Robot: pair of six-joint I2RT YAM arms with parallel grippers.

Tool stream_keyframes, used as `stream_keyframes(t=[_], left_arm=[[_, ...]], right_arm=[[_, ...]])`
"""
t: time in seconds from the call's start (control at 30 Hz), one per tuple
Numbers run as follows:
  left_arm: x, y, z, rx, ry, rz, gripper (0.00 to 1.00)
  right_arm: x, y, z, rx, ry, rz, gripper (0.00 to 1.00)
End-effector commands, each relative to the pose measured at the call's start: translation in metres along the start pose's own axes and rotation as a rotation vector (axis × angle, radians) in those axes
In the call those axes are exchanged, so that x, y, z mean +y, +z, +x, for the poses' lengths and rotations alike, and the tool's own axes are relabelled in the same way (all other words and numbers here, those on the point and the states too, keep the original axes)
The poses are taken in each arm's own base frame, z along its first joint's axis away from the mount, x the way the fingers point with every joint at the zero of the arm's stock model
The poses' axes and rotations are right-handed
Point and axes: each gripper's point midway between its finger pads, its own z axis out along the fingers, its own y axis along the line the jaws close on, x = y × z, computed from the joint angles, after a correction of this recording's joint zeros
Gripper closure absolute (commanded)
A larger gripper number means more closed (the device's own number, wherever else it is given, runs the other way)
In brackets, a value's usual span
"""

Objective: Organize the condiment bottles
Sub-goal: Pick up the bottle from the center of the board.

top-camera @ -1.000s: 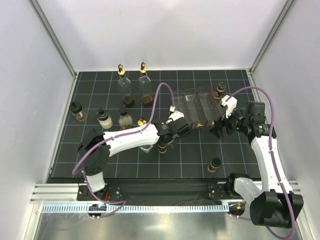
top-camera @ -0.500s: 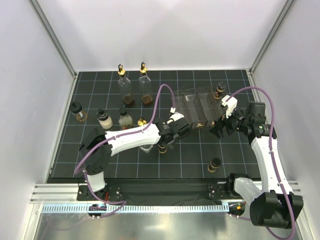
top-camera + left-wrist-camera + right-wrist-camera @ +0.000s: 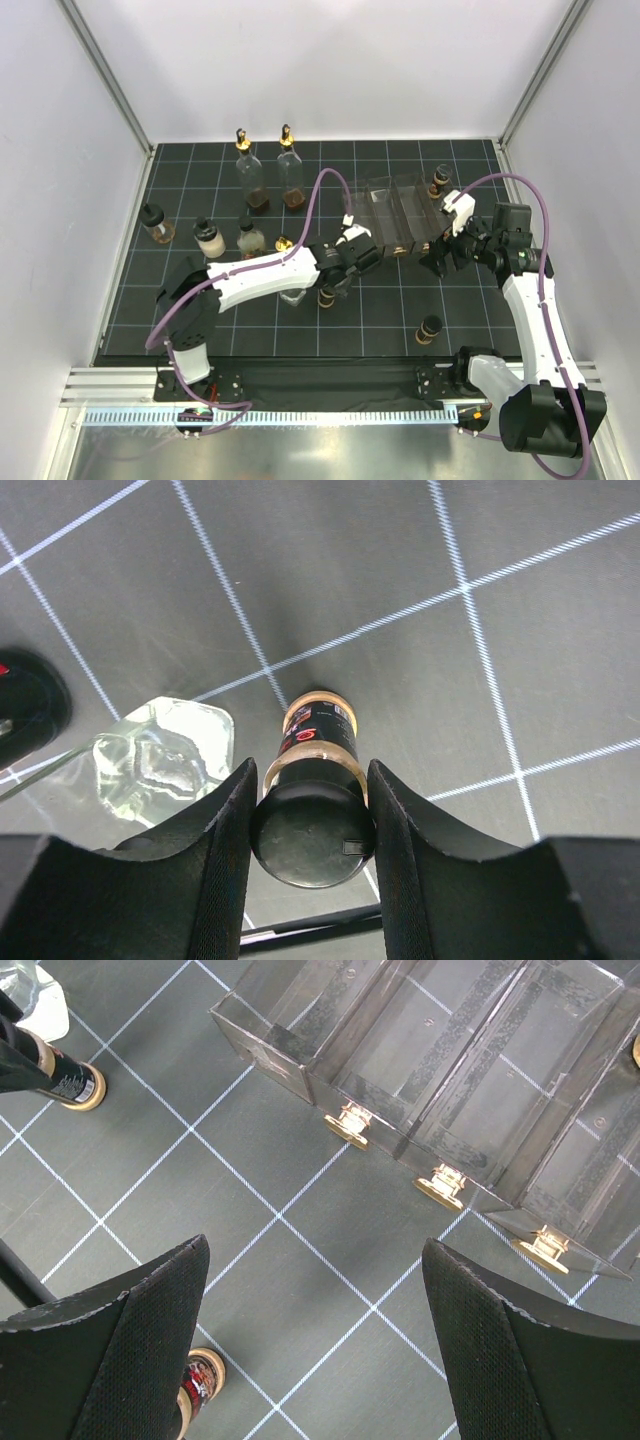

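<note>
Left gripper (image 3: 310, 777) sits clamped on the cap of 1 small dark bottle (image 3: 312, 842), upright on the mat (image 3: 520, 600) near the clear rack (image 3: 395, 210). Grasping, I judge; next comes a straight lift rackward. Right gripper (image 3: 312, 1250) hangs apart, empty.

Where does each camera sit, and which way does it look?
Top external: above and behind, facing down on the table; left arm and right arm show.
Left wrist: on its arm's end, facing down; fingers flank a small black-capped bottle.
Right wrist: likewise, facing down past its fingers at the clear divided rack.
Shared: that bottle, in all three.
</note>
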Motion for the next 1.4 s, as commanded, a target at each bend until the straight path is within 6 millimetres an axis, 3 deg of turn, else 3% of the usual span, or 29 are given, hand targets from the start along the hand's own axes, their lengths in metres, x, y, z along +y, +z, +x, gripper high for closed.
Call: stream_keyframes(t=[0.0, 0.17, 0.33, 0.43, 0.5, 0.53, 0.6, 0.67, 0.73, 0.77, 0.8, 0.87, 0.9, 0.97, 1.03, 1.07, 1.13, 1.2, 1.37], left_arm=[[-0.015, -0.034, -0.034, -0.112, -0.038, 0.131, 0.95], [-0.028, -0.054, -0.052, -0.164, -0.057, 0.222, 0.98], [-0.043, -0.074, -0.083, -0.228, -0.07, 0.309, 1.0], [-0.051, -0.085, -0.107, -0.268, -0.076, 0.356, 1.0], [-0.058, -0.082, -0.12, -0.276, -0.073, 0.372, 1.0], [-0.062, -0.092, -0.136, -0.308, -0.085, 0.401, 1.0], [-0.071, -0.085, -0.149, -0.307, -0.093, 0.441, 1.0], [-0.079, -0.098, -0.177, -0.348, -0.11, 0.507, 1.0], [-0.09, -0.086, -0.191, -0.337, -0.122, 0.54, 1.0], [-0.095, -0.102, -0.212, -0.382, -0.13, 0.58, 1.0], [-0.107, -0.085, -0.211, -0.345, -0.121, 0.6, 1.0], [-0.114, -0.085, -0.224, -0.354, -0.127, 0.628, 1.0], [-0.118, -0.097, -0.239, -0.388, -0.134, 0.666, 1.0], [-0.127, -0.082, -0.246, -0.379, -0.155, 0.682, 1.0], [-0.13, -0.08, -0.253, -0.388, -0.169, 0.71, 1.0], [-0.13, -0.082, -0.258, -0.4, -0.186, 0.721, 1.0], [-0.128, -0.081, -0.259, -0.396, -0.197, 0.727, 1.0], [-0.124, -0.087, -0.26, -0.398, -0.212, 0.736, 1.0], [-0.121, -0.096, -0.247, -0.349, -0.228, 0.774, 1.0]], right_arm=[[0.0, -0.005, -0.01, -0.043, -0.03, 0.007, 0.13], [0.001, -0.005, -0.01, -0.043, -0.031, 0.002, 0.13], [-0.004, -0.008, -0.011, -0.039, -0.032, 0.042, 0.13], [-0.025, -0.016, -0.018, -0.058, 0.03, 0.169, 0.13], [-0.054, -0.029, -0.019, -0.065, 0.075, 0.34, 0.13], [-0.063, -0.035, -0.019, -0.07, 0.103, 0.393, 0.13], [-0.088, -0.055, -0.019, -0.097, 0.199, 0.547, 0.13], [-0.098, -0.066, -0.018, -0.117, 0.268, 0.612, 0.12], [-0.11, -0.079, -0.017, -0.14, 0.307, 0.676, 0.12], [-0.112, -0.082, -0.016, -0.147, 0.321, 0.691, 0.12], [-0.114, -0.084, -0.016, -0.155, 0.337, 0.703, 0.12], [-0.117, -0.09, -0.015, -0.163, 0.346, 0.725, 0.12], [-0.117, -0.09, -0.015, -0.169, 0.346, 0.723, 0.12], [-0.11, -0.087, -0.02, -0.176, 0.312, 0.674, 0.09], [-0.097, -0.082, -0.022, -0.146, 0.209, 0.585, 0.05], [-0.08, -0.072, -0.029, -0.167, 0.144, 0.468, 0.04], [-0.062, -0.067, -0.029, -0.147, 0.007, 0.356, 0.04], [-0.032, -0.06, -0.033, -0.17, -0.099, 0.187, 0.04], [0.0, -0.051, -0.036, -0.25, -0.538, -0.001, 0.04]])
